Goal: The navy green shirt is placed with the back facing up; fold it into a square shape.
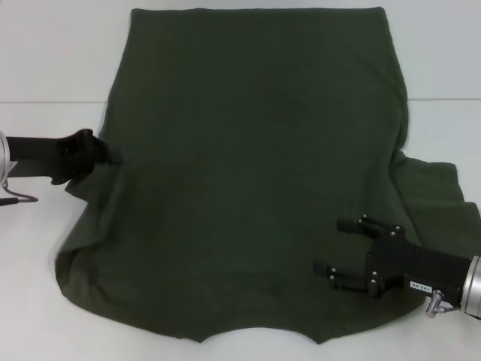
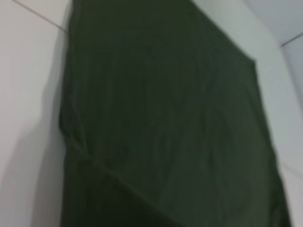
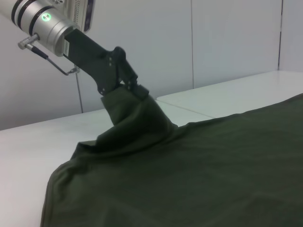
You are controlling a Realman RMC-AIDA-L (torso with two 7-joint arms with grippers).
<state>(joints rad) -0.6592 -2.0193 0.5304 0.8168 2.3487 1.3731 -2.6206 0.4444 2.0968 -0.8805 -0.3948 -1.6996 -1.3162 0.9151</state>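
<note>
The navy green shirt (image 1: 248, 173) lies spread on the white table (image 1: 45, 60), plain side up, its neck cut-out at the near edge. My left gripper (image 1: 111, 156) is at the shirt's left edge, shut on a pinch of the fabric. The right wrist view shows that gripper (image 3: 137, 92) holding the cloth (image 3: 199, 175) lifted into a small peak off the table. My right gripper (image 1: 331, 246) hovers open over the shirt's near right part, nothing between its fingers. The left wrist view shows only the shirt (image 2: 165, 132) lying flat with a diagonal crease.
The right sleeve (image 1: 432, 184) sticks out past the shirt's right side, behind my right arm. Bare white table surrounds the shirt on the left, the far side and the right (image 1: 443, 68). A wall (image 3: 227, 38) stands beyond the table.
</note>
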